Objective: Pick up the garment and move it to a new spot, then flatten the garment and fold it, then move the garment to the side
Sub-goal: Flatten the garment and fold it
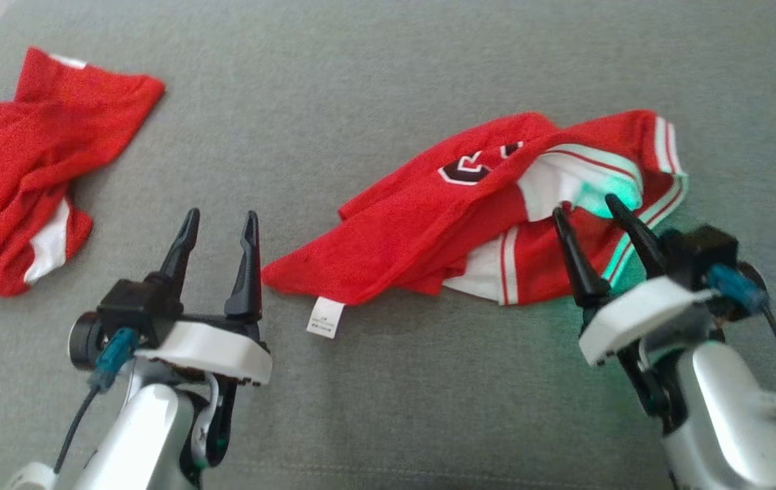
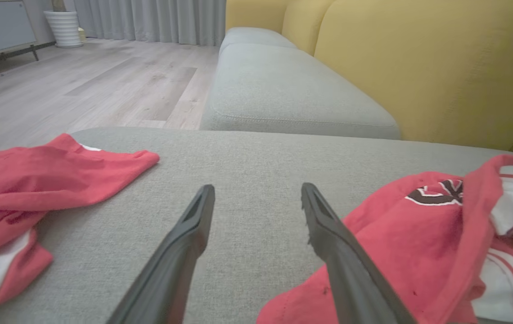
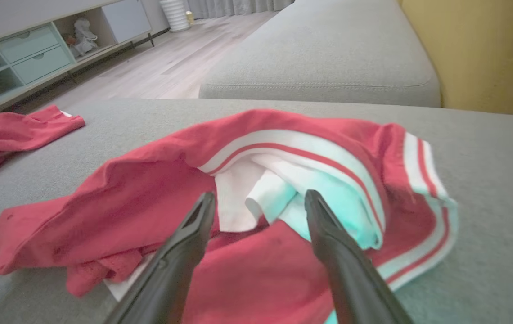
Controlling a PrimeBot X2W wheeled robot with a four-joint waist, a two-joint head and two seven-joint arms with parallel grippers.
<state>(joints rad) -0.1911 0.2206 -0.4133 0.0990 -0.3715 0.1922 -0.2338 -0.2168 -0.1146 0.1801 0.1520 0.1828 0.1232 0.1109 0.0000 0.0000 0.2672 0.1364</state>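
Garment — crumpled — beneath right gripper (jaws apart).

Two red garments — two claws — two grey seat cushions.

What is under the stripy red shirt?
The grey cushion lies under the shirt. A white label pokes out at its edge. Anything beneath its folds is covered.

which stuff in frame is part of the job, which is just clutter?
Job:
- striped shirt, likely the target, right in front of the open right gripper
- open left gripper
- grey cushion

Lying about:
- second shirt, far left
- cabinet
- white pot
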